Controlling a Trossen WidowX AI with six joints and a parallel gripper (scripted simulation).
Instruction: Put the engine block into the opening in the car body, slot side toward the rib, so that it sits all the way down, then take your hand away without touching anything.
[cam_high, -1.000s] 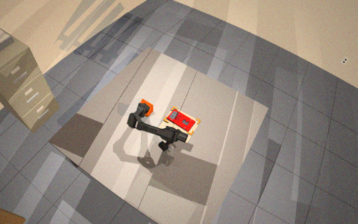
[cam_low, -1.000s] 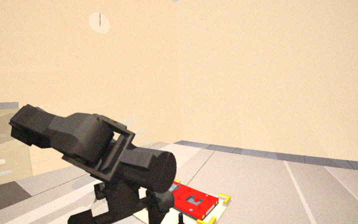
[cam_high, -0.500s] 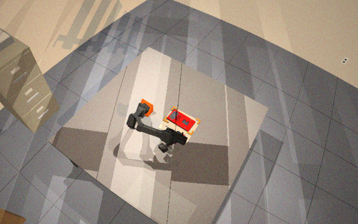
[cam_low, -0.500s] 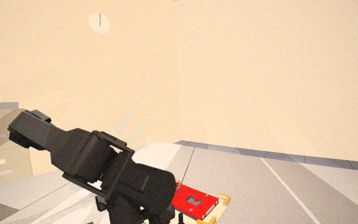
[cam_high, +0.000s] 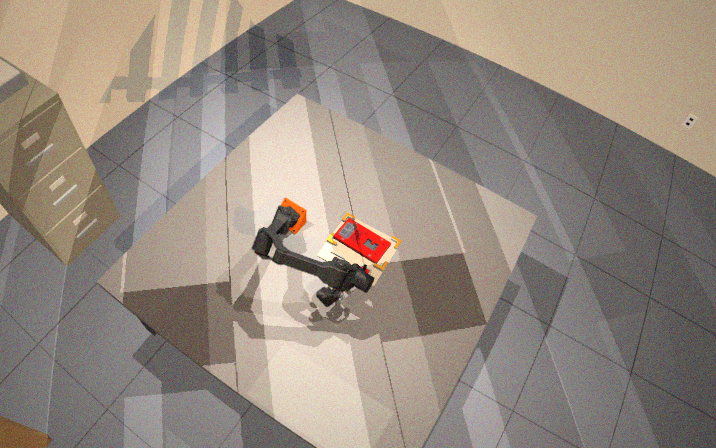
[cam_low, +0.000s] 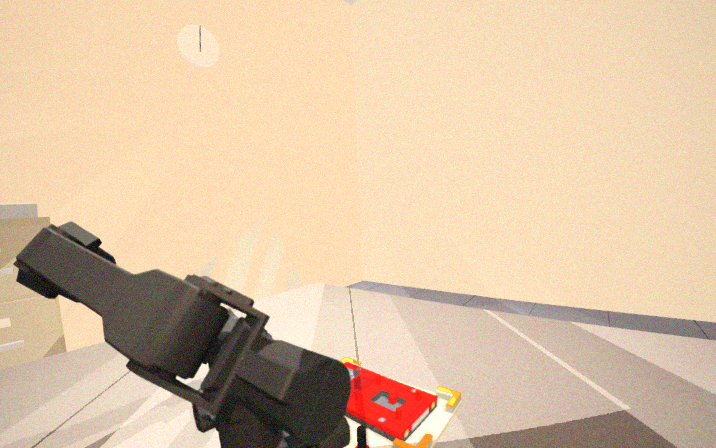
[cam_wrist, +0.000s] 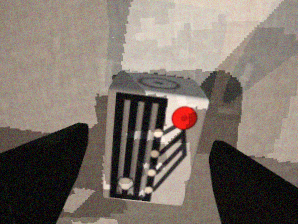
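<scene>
The engine block is a small grey box with black stripes and a red knob on one side. It lies on the table, centred between my fingers in the wrist view. My gripper is open, with a gap on each side of the block, and is low over it. The block is hidden under the gripper in the top and exterior views. The red car body lies flat on a cream board just behind and to the right of the gripper. Its grey opening holds nothing.
Orange corner brackets hold the car body on the board. The arm's orange base stands left of the board. A filing cabinet stands far left on the floor. The arm fills the lower left of the exterior view.
</scene>
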